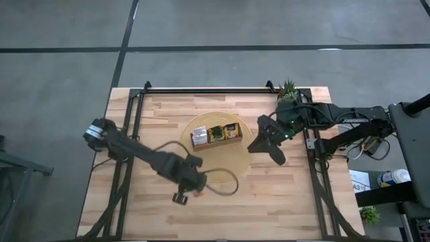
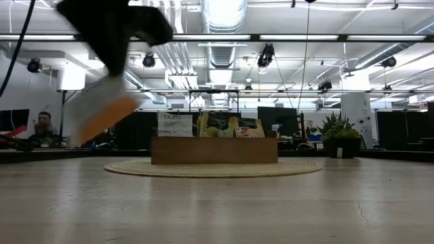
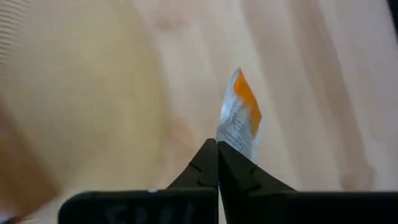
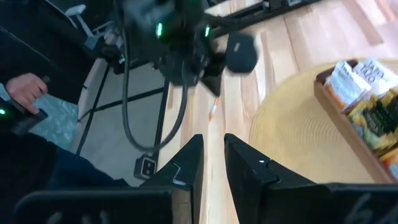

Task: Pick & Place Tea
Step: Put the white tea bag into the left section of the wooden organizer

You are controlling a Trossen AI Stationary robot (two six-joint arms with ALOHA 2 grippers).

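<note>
Three compartments divide the brown wooden tray (image 1: 216, 142), which sits on a round woven mat (image 1: 236, 163) beyond the left gripper (image 1: 183, 197) and just beside the right gripper (image 1: 269, 149). Each compartment holds upright tea sachets: white ones (image 1: 199, 136) at the end nearest the left arm, yellow-green ones (image 1: 217, 133) in the middle, orange-red ones (image 1: 232, 130) at the end nearest the right gripper.

The left gripper's fingers are shut on a single sachet (image 3: 240, 118), pinching one corner so that the rest stands out past the fingertips. This sachet is white with an orange patch on its upper part and small dark print below. It hangs clear of the desk (image 1: 282, 195), well off the mat.

The right gripper hovers by the mat's edge with its fingers a narrow gap apart and nothing between them.

The left wrist view alone shows the pinch and the print on the sachet. The low view shows that sachet as a blurred white and orange shape in the air, and the tray's labels face on. The right wrist view alone shows a person's hand (image 4: 25, 90) beside the desk, beyond the left arm.
</note>
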